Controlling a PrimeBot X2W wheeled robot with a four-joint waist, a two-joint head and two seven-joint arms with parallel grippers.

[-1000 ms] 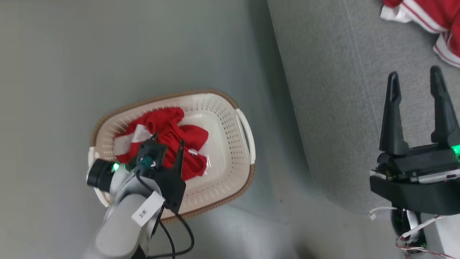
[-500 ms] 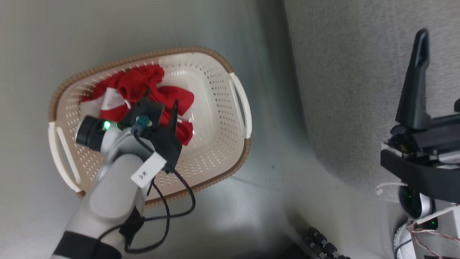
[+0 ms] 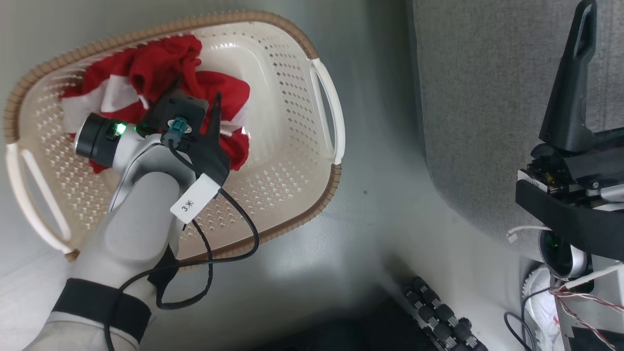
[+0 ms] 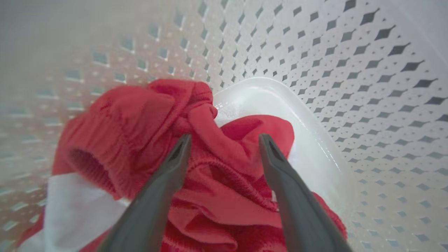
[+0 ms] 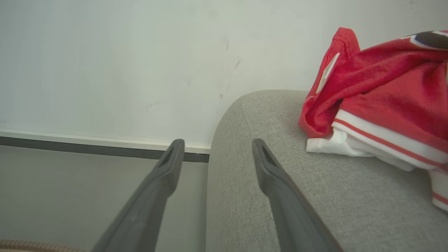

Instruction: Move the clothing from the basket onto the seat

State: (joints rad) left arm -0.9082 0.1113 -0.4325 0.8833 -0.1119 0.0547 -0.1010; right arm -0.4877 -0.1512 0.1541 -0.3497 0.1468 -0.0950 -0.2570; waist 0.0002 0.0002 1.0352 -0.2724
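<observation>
Jersey (image 5: 385,80) lies on seat (image 3: 487,97) at three o'clock; one garment (image 3: 161,58) is left in basket (image 3: 292,107) at ten; left gripper (image 4: 224,140) and right gripper (image 5: 215,143) parted, empty.

Smooth grey-green floor (image 3: 380,146) spreads across the head view, with a soft pale sheen towards 6 o'clock and a small dark speck (image 3: 365,192) just right of centre. A light grey woven sofa (image 3: 487,97) with a rounded edge occupies the 2 o'clock side. In the right wrist view, a plain off-white wall (image 5: 140,63) with faint scuffs (image 5: 238,63) rises at 12 o'clock above a white skirting board (image 5: 87,139), underlined by a dark strip, at 9 o'clock.
</observation>
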